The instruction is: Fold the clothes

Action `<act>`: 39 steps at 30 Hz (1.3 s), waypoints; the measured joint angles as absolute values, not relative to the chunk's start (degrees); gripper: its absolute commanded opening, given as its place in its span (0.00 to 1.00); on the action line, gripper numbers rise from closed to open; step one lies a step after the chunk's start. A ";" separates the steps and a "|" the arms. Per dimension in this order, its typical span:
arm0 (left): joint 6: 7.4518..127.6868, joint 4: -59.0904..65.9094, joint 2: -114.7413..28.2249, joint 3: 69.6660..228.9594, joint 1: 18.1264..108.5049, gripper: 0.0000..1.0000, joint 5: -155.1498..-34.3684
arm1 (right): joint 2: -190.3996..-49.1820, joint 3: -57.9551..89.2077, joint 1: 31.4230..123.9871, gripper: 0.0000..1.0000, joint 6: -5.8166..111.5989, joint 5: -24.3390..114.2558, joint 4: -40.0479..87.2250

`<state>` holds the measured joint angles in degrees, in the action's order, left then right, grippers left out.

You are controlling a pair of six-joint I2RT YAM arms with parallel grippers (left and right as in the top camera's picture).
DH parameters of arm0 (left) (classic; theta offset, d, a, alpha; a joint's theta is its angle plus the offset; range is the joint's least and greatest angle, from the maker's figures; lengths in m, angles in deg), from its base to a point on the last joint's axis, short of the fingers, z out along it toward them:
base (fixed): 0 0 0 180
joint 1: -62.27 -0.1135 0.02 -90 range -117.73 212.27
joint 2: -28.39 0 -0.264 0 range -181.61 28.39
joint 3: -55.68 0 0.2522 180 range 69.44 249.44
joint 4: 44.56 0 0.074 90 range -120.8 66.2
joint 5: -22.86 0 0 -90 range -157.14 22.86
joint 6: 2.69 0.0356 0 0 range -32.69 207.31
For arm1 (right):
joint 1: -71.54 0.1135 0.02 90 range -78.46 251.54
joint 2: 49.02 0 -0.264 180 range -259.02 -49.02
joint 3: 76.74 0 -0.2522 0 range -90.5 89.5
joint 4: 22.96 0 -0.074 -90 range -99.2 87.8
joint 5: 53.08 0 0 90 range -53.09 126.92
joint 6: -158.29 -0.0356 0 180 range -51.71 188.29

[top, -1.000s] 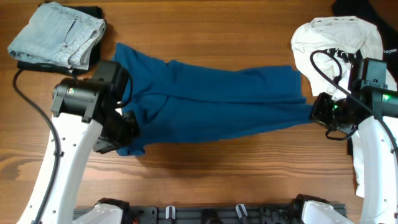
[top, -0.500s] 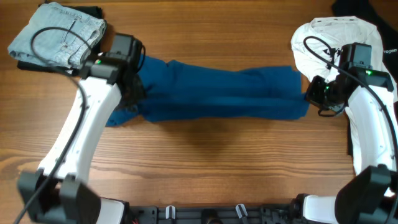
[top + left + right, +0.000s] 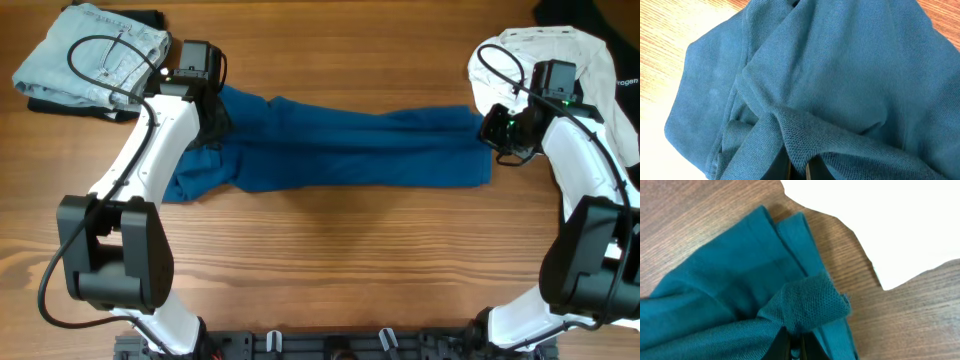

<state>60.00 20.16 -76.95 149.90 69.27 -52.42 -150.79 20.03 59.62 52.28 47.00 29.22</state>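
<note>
The dark-blue polo shirt (image 3: 340, 150) lies folded into a long band across the middle of the table. My left gripper (image 3: 212, 122) is shut on a pinch of its cloth at the left end, seen close in the left wrist view (image 3: 799, 160). My right gripper (image 3: 492, 132) is shut on a fold of the shirt at its right end, seen in the right wrist view (image 3: 795, 339). A white T-shirt (image 3: 540, 60) lies crumpled at the back right, just behind the right gripper; it also shows in the right wrist view (image 3: 890, 225).
Folded light-blue jeans (image 3: 95, 55) lie on a dark garment at the back left, close to the left arm. A black item (image 3: 580, 15) sits at the far right corner. Bare wood table (image 3: 330, 260) spreads in front of the shirt.
Both grippers have carried the shirt's near edge towards the back, folding it over into a narrower band. The left gripper moved from the front left up to the shirt's back left.
</note>
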 measured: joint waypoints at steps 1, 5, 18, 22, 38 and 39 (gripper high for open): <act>60.00 20.14 -76.95 149.90 69.27 0.48 -52.42 | -151.06 20.03 60.08 0.64 52.02 47.00 28.85; 60.37 21.10 -76.95 149.90 69.03 1.00 -51.99 | -151.30 20.03 61.39 0.87 51.84 46.98 29.68; 63.86 18.98 -76.95 149.90 56.09 1.00 -51.11 | -151.32 24.49 61.37 0.67 55.21 42.81 23.51; 65.42 19.03 -76.95 149.90 53.64 1.00 -51.35 | -152.78 27.61 61.37 0.66 56.26 42.63 18.00; 65.61 20.97 -76.95 149.90 46.67 1.00 -51.33 | -158.16 24.58 58.68 0.04 54.16 50.43 22.20; 65.61 21.04 -76.95 149.90 46.67 1.00 -51.33 | -158.16 23.16 57.21 0.04 54.75 50.87 24.95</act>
